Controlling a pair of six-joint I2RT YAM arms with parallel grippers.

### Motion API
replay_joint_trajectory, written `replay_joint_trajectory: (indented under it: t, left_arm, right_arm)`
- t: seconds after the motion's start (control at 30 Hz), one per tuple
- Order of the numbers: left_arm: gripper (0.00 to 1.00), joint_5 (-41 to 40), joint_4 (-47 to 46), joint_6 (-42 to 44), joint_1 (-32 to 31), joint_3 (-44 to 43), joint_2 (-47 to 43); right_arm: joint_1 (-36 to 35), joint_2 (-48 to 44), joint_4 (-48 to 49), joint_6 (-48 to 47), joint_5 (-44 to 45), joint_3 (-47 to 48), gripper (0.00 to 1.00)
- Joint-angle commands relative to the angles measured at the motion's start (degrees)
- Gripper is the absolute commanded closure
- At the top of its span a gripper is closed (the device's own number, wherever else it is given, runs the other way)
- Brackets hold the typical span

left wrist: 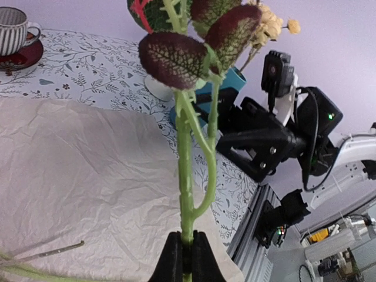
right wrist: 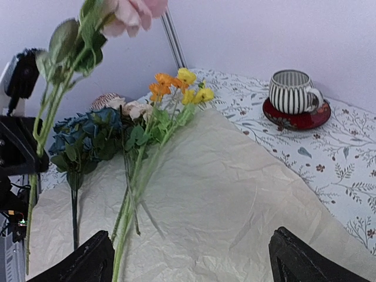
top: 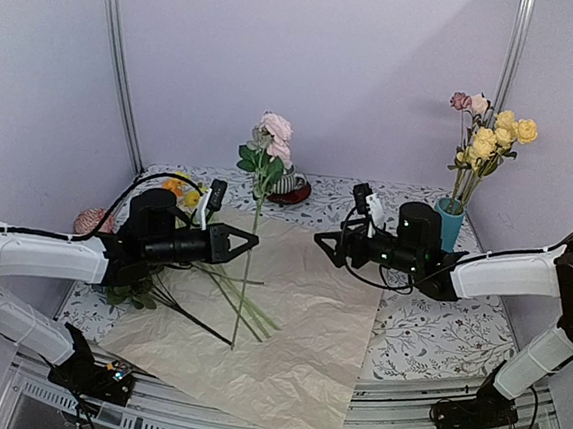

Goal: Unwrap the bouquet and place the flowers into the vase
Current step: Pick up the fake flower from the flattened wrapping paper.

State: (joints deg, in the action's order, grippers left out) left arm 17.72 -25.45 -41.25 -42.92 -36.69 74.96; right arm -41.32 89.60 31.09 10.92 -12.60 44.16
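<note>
The left arm [top: 52, 254] is stretched to the right, low and almost level over the table [top: 426, 337]. The left gripper [top: 247, 242] is clenched on the green stem of a pink flower [top: 274, 133]. The stem is held nearly upright, its long axis vertical, with the bloom at the top and the cut end down over the unfolded paper [top: 298, 316]. The right arm [top: 502, 274] is stretched to the left, and the right gripper [top: 322, 240] is spread wide with nothing in it. The vase [top: 451, 221] is placed far right, already with yellow and pink blooms. Other flowers [top: 183, 190] are laid at the left.
</note>
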Motion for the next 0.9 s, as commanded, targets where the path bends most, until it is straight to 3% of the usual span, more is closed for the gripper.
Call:
replay_joint_trajectory:
  t: [0.0,0.27,0.37,0.5,0.7,0.87]
  left_arm:
    - [1.0,2.9,-5.9,5.9,-2.6,4.2,-4.1]
    - [0.99,3.7,-8.7,10.2,-6.1,6.5,-5.9]
    - [0.98,4.3,-9.7,11.8,-7.4,6.5,-5.2]
    - [0.98,4.2,-11.0,12.9,-8.5,6.5,-4.1]
    - [0.97,4.5,-11.4,12.9,-8.9,6.4,-3.5]
    - [0.97,5.9,-13.1,12.5,-9.3,7.0,-3.3]
  right_arm:
    - [-0.5,-5.9,0.3,1.4,-2.4,-0.2,0.05]
    - [-1.2,-14.5,-5.9,8.4,-7.9,1.6,0.06]
    - [-1.2,-17.9,-6.7,8.6,-4.6,0.7,0.04]
    - [-1.1,-21.3,-1.8,12.0,1.0,-4.6,0.08]
    - [-1.3,-20.8,-3.8,7.6,-17.0,-3.1,0.2]
    - [-4.5,-19.2,-4.0,3.9,-19.8,-3.4,0.29]
